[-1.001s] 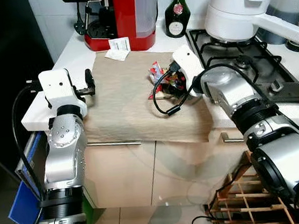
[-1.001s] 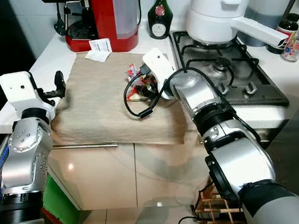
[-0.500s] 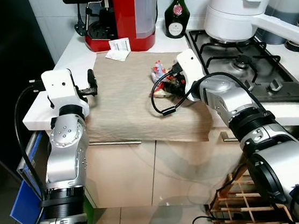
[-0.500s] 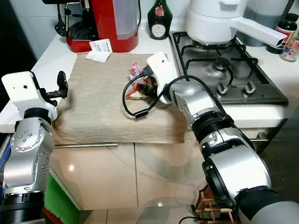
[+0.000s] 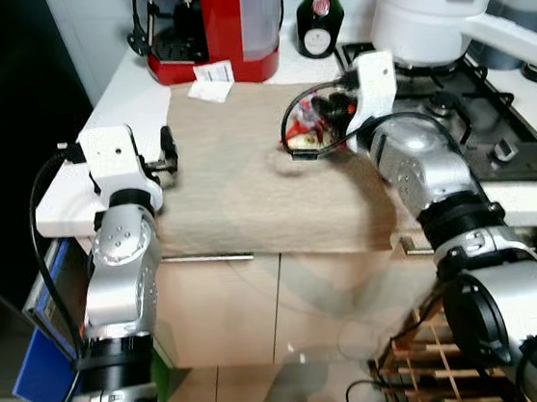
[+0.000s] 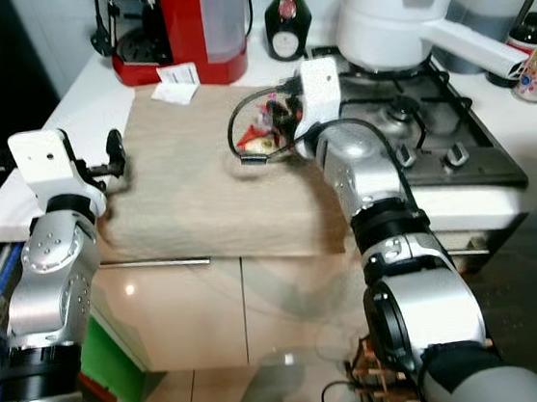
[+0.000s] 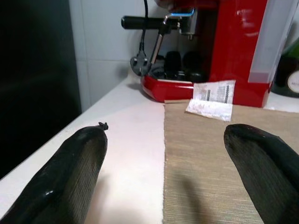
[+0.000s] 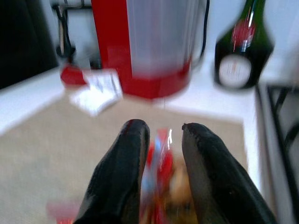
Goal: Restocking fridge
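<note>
Right wrist view: snack packet (image 8: 161, 163) lengthwise beyond fingers (image 8: 122, 177).

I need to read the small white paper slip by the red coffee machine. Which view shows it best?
The left wrist view: the paper slip is sharp and close on the beige cloth. The right wrist view blurs it; both eye views show it small.

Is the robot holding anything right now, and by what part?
The right tool is empty above the beige cloth. The left tool is open, holding nothing.
</note>
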You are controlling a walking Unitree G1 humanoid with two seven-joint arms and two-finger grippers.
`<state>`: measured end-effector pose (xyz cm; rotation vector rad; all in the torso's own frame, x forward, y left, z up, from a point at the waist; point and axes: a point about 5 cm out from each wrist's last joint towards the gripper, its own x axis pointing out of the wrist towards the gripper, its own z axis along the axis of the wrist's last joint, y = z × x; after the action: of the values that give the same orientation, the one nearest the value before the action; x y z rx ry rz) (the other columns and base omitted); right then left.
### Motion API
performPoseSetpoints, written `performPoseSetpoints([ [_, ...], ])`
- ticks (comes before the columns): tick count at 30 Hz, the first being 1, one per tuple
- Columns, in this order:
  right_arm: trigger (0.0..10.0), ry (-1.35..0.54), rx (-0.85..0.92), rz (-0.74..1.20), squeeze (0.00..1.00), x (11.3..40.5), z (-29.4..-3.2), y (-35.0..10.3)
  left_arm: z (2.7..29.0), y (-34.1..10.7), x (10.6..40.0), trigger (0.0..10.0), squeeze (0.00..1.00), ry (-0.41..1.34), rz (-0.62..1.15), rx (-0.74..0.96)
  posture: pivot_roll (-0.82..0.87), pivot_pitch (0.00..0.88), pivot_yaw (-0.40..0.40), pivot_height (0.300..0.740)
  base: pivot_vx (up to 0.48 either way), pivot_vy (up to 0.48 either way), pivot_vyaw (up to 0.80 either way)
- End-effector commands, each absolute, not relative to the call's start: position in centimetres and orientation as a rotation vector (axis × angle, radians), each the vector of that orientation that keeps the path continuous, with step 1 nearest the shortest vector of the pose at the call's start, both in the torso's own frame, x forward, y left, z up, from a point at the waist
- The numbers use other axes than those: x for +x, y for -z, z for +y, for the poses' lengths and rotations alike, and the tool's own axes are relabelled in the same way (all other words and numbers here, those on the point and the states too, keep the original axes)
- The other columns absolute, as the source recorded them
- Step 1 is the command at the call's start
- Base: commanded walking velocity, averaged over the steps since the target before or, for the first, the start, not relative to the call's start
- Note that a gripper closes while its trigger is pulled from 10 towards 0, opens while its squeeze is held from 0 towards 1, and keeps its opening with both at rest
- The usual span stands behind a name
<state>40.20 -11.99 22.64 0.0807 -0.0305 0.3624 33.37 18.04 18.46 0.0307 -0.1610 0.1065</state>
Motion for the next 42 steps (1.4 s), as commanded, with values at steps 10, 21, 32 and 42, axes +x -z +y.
performPoseSetpoints([
  [10, 10.0, -0.08, -0.039, -0.274, 0.24, 39.0, -14.7, -25.5, 16.2, -19.7, 34.5, 10.0, 0.0, 0.018, -0.186, 0.065, 0.04, 0.0, -0.015, 0.74, 0.0, 0.0, 0.0],
  [21, 10.0, 0.032, -0.071, -0.277, 1.0, 35.2, -16.6, -21.8, 16.7, -21.5, 35.8, 10.0, 0.0, 0.017, -0.226, 0.033, 0.0, 0.0, 0.014, 0.74, 0.0, 0.0, 0.0],
  [32, 10.0, -0.111, 0.09, -0.226, 1.0, 35.8, -13.8, -22.8, 15.2, -19.8, 34.8, 10.0, 0.0, 0.056, -0.203, 0.046, 0.02, 0.0, -0.011, 0.74, 0.0, 0.0, 0.0],
  [42, 10.0, -0.22, 0.087, -0.091, 1.0, 36.7, -10.9, -21.6, 16.0, -19.4, 34.2, 10.0, 0.0, 0.012, -0.204, 0.063, 0.05, 0.0, -0.038, 0.74, 0.0, 0.0, 0.0],
])
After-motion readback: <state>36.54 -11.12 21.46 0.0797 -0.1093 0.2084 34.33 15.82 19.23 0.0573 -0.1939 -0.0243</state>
